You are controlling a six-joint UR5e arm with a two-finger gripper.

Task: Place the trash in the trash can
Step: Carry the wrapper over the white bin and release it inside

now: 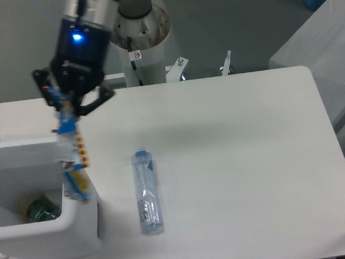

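White table (246,160): rounded corners at far right and near right; a wide bare stretch runs from the bottle to the right edge, and the far strip in front of the arm's white pedestal (146,45) is likewise open.

Trash can (50,239), white plastic, thick rim: stands at the table's near-left corner, cut by the left edge of view. Grey-white handle plate (73,177) on its right wall. A dark green object (40,208) lies on its floor (kind cannot be told).

Plastic bottle (147,192), clear, crushed: lies flat on the table just right of the can, apart from it. Long axis runs near to far, blue cap (141,150) at the far end, base toward the near edge.

Snack wrapper (73,166), blue, yellow and red, crumpled: hangs off the table, long axis roughly vertical, upper end in the claw, lower end reaching the can's right rim beside the handle plate (touching or just in front cannot be told; the frame is blurred here).

Gripper (66,110): above the can's far-right corner, pointing down, fingers (46,91) drawn together and pinching the wrapper's top. A blue light (77,36) glows on the wrist.
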